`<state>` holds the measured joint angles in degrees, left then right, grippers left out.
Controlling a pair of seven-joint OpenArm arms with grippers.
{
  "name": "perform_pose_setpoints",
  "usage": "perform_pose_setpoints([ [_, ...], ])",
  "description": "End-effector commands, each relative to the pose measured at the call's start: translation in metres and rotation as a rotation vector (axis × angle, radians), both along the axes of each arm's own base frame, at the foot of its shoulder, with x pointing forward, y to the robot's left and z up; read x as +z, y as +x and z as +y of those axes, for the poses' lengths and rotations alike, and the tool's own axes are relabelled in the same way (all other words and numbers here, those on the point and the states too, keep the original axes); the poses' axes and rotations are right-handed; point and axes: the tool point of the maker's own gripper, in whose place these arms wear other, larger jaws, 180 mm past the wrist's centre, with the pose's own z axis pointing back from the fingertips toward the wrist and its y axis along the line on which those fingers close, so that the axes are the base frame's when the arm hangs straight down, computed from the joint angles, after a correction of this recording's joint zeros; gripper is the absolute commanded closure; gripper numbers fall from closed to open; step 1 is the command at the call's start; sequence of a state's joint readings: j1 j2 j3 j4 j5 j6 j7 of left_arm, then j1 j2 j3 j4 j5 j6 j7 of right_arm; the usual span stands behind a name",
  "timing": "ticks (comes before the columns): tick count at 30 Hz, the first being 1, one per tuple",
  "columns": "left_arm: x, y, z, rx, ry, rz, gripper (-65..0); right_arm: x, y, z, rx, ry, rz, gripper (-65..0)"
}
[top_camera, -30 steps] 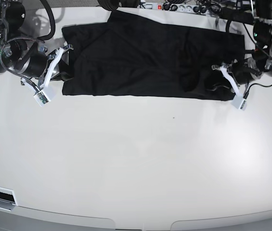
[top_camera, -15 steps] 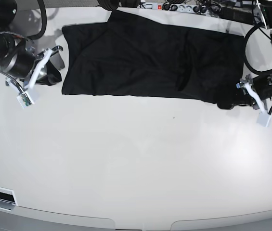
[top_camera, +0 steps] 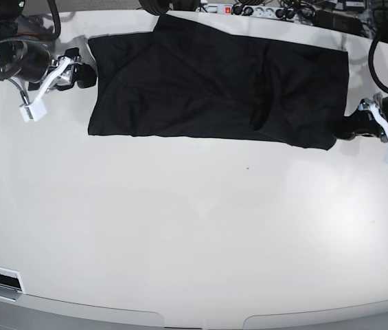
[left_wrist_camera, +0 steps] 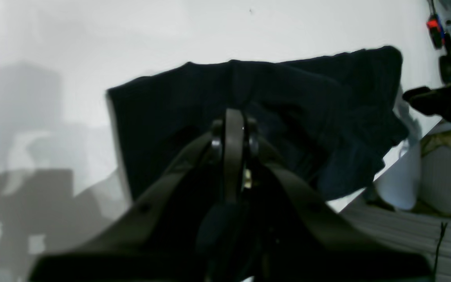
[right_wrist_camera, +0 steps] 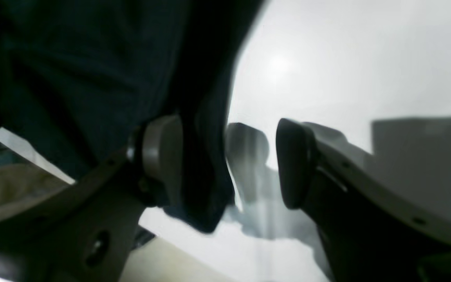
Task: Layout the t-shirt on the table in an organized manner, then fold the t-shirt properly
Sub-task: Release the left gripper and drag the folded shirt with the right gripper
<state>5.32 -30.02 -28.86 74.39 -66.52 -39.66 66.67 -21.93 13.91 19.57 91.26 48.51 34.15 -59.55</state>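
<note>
A glossy white tabletop (top_camera: 194,234) is filling nearly the whole base view, throwing back soft glare on its near right part. Along its far edge a power strip (top_camera: 248,9) and black cables are lying, partly cut off by the frame.

The t-shirt (top_camera: 214,86) is lying flat along the far side of the tabletop as a long black band, its near edge running almost straight and its far edge reaching close to the tabletop's rim. Folds within the dark cloth are hard to make out.

The left gripper (top_camera: 350,128) is sitting just beside the t-shirt's near corner at the view's right. In its wrist view the left gripper (left_wrist_camera: 231,129) is showing its fingers pressed together, with black cloth behind them; whether any cloth is pinched cannot be told. The right gripper (top_camera: 77,74) is sitting beside the opposite end of the t-shirt, and in its blurred wrist view the right gripper (right_wrist_camera: 229,160) is standing wide apart, holding nothing, with the cloth's edge showing behind one finger (right_wrist_camera: 163,156).

The whole near half of the tabletop is lying open.
</note>
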Motion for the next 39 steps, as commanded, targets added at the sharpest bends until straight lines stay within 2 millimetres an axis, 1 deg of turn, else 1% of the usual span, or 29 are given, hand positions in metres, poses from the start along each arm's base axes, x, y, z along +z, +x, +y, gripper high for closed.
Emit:
perform_pose_setpoints([
  [1, 0.014, 0.007, 0.006, -0.001, 0.004, -0.045, 0.0, 0.003, 0.006, -0.002, -0.012, 0.022, -0.023, -39.5],
  [3, 0.014, 0.007, 0.007, -0.002, 0.008, -0.044, 0.0, -0.006, 0.005, 0.005, -0.027, 0.08, -0.004, -39.4],
  [8, 0.014, 0.007, 0.007, -0.002, 0.007, -0.044, 0.0, -0.019, -0.009, 0.038, -0.014, 0.224, 0.065, -39.4],
  [13, 0.014, 0.007, 0.007, -0.002, 0.006, -0.044, 0.0, -0.016, -0.006, 0.06, -0.038, 0.294, 0.053, -39.4],
  [16, 0.014, 0.007, 0.006, -0.002, 0.006, -0.044, 0.0, -0.015, -0.005, 0.07, -0.041, 0.317, 0.049, -39.4],
  [22, 0.017, 0.008, 0.005, 0.001, -0.009, -0.053, 0.0, -0.01, 0.0, 0.081, -0.019, 0.35, 0.042, -39.4],
  [25, 0.017, 0.009, 0.005, 0.001, -0.013, -0.054, 0.0, -0.001, 0.005, 0.078, 0.01, 0.375, 0.04, -39.4],
  [28, 0.016, 0.007, 0.005, 0.0, -0.012, -0.049, 0.0, 0.01, 0.012, 0.07, -0.005, 0.417, 0.007, -39.4],
  [30, 0.016, 0.007, 0.005, 0.0, -0.012, -0.049, 0.0, 0.01, 0.013, 0.068, -0.013, 0.413, 0.0, -39.4],
  [32, 0.017, 0.008, 0.005, 0.001, -0.014, -0.051, 0.0, 0.01, 0.015, 0.069, -0.023, 0.417, -0.007, -39.4],
  [36, 0.018, 0.008, 0.004, 0.002, -0.02, -0.055, 0.0, 0.011, 0.014, 0.081, -0.029, 0.445, -0.006, -39.4],
  [39, 0.018, 0.008, 0.004, 0.002, -0.019, -0.055, 0.0, 0.0, 0.013, 0.087, -0.033, 0.399, 0.006, -39.4],
])
